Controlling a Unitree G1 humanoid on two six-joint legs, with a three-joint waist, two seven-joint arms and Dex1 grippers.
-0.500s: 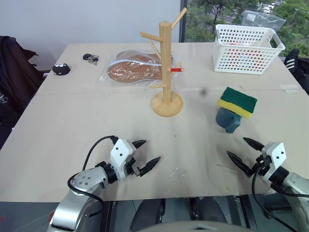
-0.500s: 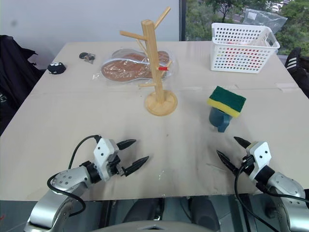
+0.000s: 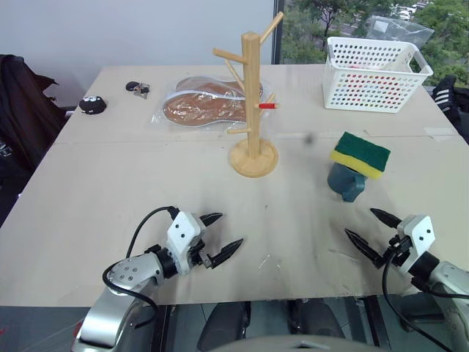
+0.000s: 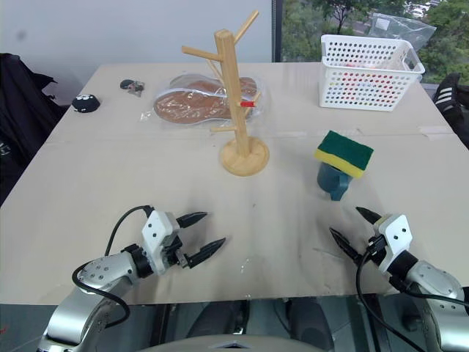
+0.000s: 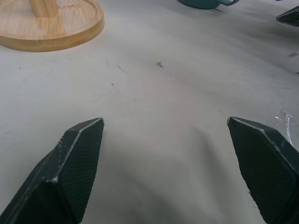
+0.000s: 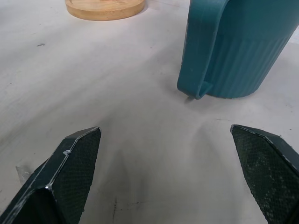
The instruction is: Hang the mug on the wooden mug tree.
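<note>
From the head views, nothing has shifted in the last half second: the mug sits on the counter upside down, it seems, with a sponge resting on top, well to the right of the tree, whose pegs are all bare but for something red on one. The left tool and right tool hover low over the near edge, both spread wide and empty, the right one nearer the mug but short of it. A basket stands at the far right, a bagged brown item behind the tree. In the left wrist view, the left tool's fingers gape over bare counter, the tree's base ahead. In the right wrist view, the right tool's fingers stand wide apart, facing the mug's handle straight on. With no movement, the task seems not yet begun; I judge the sponge must come off first.
</note>
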